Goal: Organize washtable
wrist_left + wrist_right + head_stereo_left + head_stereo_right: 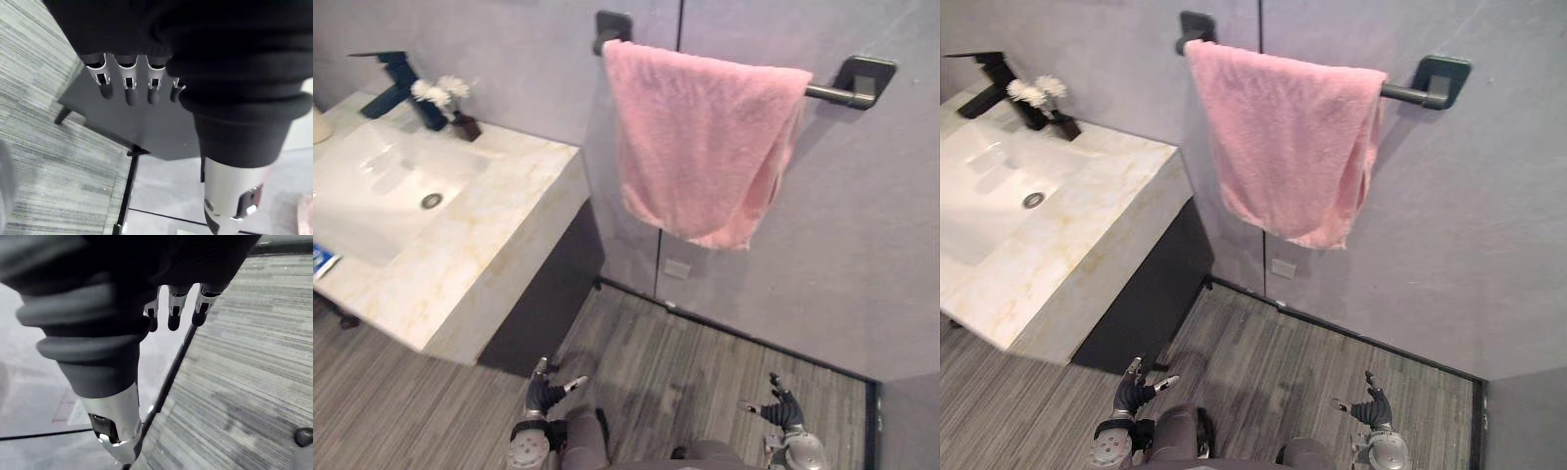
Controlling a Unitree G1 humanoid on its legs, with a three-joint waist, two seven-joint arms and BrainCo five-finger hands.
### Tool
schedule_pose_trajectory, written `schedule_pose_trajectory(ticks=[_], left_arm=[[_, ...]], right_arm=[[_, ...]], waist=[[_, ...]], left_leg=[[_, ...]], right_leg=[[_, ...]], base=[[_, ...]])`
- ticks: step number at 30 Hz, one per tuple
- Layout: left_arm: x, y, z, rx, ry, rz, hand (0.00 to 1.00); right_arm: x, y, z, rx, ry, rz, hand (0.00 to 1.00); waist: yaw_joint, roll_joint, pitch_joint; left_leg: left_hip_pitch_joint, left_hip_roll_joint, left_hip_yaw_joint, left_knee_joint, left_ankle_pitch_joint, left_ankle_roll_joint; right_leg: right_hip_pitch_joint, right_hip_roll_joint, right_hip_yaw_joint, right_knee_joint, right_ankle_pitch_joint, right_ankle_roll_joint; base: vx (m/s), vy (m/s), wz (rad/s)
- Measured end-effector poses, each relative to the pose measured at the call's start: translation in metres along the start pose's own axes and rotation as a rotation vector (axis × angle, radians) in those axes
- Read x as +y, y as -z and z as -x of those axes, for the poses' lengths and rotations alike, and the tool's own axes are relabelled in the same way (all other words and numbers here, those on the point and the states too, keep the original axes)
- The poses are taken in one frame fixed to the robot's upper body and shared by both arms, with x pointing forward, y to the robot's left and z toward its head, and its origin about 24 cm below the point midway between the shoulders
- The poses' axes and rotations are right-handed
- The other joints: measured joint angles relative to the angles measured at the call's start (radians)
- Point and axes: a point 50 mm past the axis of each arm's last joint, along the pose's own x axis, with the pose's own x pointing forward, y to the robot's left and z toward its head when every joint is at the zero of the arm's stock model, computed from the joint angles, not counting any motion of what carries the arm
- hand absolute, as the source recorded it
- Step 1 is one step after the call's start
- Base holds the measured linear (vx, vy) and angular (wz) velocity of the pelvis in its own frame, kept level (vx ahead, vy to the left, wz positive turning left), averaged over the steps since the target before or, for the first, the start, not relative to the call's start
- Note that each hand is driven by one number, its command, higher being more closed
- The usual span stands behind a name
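Standing off from the bench [499, 235], with most tidying seemingly ahead.
My left hand [546, 394] and right hand [781, 409] hang low, fingers loosely spread, empty; the pink towel [700, 147] already drapes its rail [827, 93], the flower vase [460, 119] untouched beside the faucet [399, 78].

Marble washtable [499, 235] with a white basin [362, 196]. A black tap [399, 83] and a small vase of white flowers [450, 103] stand along its back edge. A blue item [321, 259], perhaps a tube, lies by the basin.
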Motion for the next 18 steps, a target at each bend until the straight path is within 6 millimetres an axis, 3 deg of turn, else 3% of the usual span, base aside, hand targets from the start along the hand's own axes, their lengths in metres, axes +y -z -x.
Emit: schedule_pose_trajectory(ticks=[1,2,3,5,12,18], left_arm=[[0.0,0.001,-0.001,0.006,0.001,-0.001,0.0],[-0.002,0.0,-0.003,0.009,0.008,-0.003,0.0],[0.0,0.0,-0.005,0.009,0.006,-0.013,0.0],[0.013,0.004,-0.006,0.027,-0.009,-0.057,0.0],[0.026,0.028,-0.002,0.139,-0.028,-0.102,0.0],[0.037,0.049,0.009,0.23,-0.096,-0.048,0.0]], right_arm=[[0.0,0.002,0.0,0.01,0.003,-0.005,0.0],[-0.002,0.002,-0.002,0.016,0.019,-0.03,0.0],[0.001,0.003,-0.003,0.027,0.018,-0.045,0.0],[0.01,0.002,-0.004,0.033,-0.004,-0.062,0.0],[0.013,0.004,-0.006,0.066,-0.019,-0.054,0.0],[0.017,0.001,-0.007,0.059,-0.033,-0.043,0.0]], waist=[[-0.014,0.002,-0.006],[-0.04,0.033,-0.029],[-0.041,0.029,-0.036],[-0.025,0.004,-0.051],[-0.026,-0.001,-0.061],[-0.025,-0.015,-0.059]], left_leg=[[0.027,-0.001,0.002,-0.068,-0.003,-0.004],[0.081,-0.024,0.017,-0.274,0.017,-0.041],[0.104,-0.042,0.025,-0.376,0.056,-0.062],[0.126,-0.083,0.027,-0.488,0.135,-0.038],[0.175,-0.149,0.025,-0.622,0.238,0.009],[0.171,-0.176,-0.022,-0.666,0.272,0.017]], right_leg=[[-0.006,-0.01,-0.024,-0.003,0.007,0.009],[-0.016,-0.015,-0.065,-0.049,0.045,0.033],[-0.012,-0.016,-0.077,-0.1,0.082,0.046],[0.004,-0.025,-0.077,-0.202,0.159,0.063],[0.022,-0.055,-0.071,-0.267,0.243,0.09],[0.04,-0.067,-0.111,-0.289,0.254,0.102]], base=[[-0.19,0.183,1.22],[-0.18,0.217,1.04],[-0.2,0.279,0.77],[-0.14,0.203,0.14],[-0.15,0.109,0.04],[-0.13,0.047,0.21]])
